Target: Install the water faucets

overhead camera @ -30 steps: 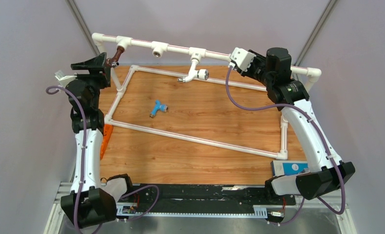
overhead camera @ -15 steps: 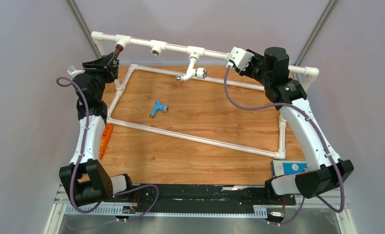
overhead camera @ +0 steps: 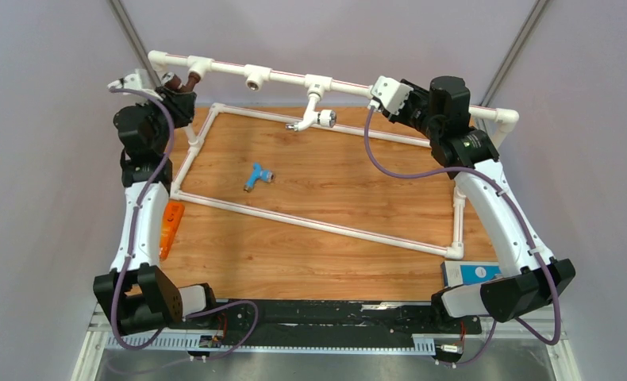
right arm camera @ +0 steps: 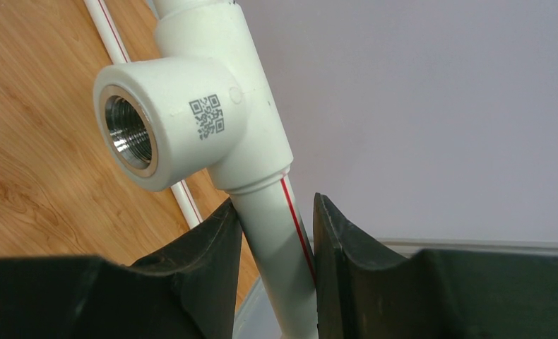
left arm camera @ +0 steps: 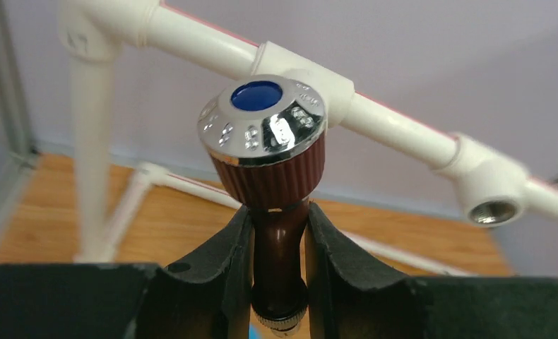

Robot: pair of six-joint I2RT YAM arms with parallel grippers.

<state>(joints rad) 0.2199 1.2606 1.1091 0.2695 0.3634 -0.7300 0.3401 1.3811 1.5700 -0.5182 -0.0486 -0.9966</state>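
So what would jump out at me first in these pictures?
Probably the dark brown faucet with its shiny blue-dotted cap, pinched in the left hand by the far-left tee of the white pipe frame. Then the right hand straddling the frame's top bar at far right, and a light blue faucet lying loose on the wooden table.

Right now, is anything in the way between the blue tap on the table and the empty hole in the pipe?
Nothing I can see. The blue tap lies alone on the table. The empty hole in the pipe, between the brown tap and the white tap, is open.
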